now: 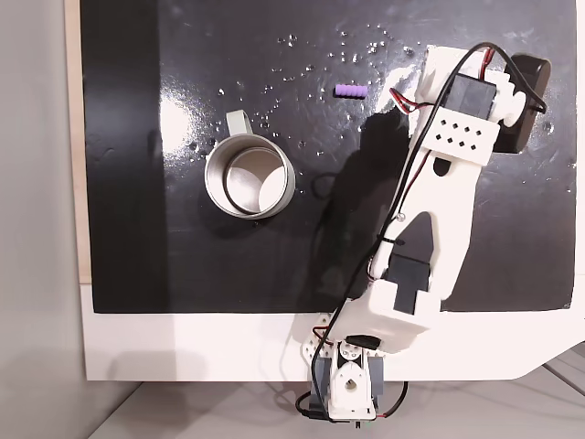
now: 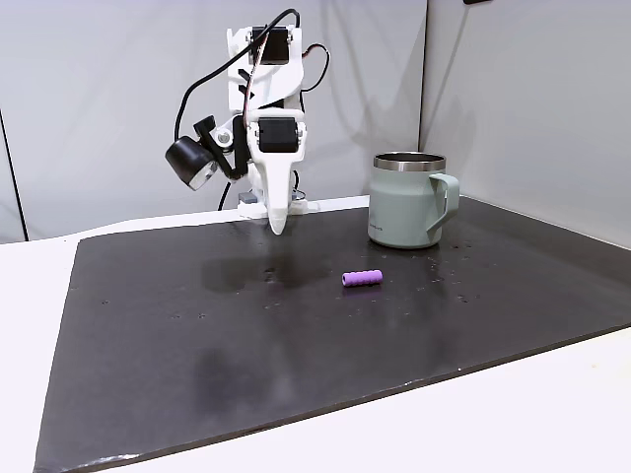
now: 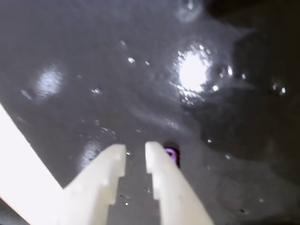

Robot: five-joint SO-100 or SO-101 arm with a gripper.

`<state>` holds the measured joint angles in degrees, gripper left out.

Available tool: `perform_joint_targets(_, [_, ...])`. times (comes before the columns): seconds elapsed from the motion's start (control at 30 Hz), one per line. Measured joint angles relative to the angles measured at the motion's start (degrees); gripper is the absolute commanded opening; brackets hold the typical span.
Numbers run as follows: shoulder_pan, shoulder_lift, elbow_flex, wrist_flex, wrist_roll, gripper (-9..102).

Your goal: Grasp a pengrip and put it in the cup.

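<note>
There is one pengrip (image 1: pixel 351 91), purple, in the upper middle of a fixed view; in the wrist view (image 3: pixel 171 153) it is low in the centre. There is one cup (image 1: pixel 249 177), at the left of centre. One black mat (image 1: pixel 228 265) lies on one white table (image 1: pixel 201 347). One white arm (image 1: pixel 430 229) stands at the right, with one gripper (image 3: pixel 135 151) that has two fingers (image 3: pixel 112 161).

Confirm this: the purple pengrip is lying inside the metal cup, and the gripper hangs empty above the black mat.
Not quite. The pengrip lies on the black mat, apart from the cup, as the fixed view from the side shows; a fixed view from above shows it on the mat as well. The gripper does hang empty above the mat.
</note>
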<state>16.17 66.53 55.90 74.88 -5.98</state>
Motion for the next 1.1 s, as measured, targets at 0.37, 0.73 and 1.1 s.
perform_joint_targets(0.37, [-0.97,-28.83,-48.52,25.14,2.2,0])
perform_joint_targets(0.73, [-5.8,-33.05,-58.8,27.42,0.88,13])
perform_joint_targets(1.1, [-12.74,-36.91,-58.8,27.42,-3.43,17])
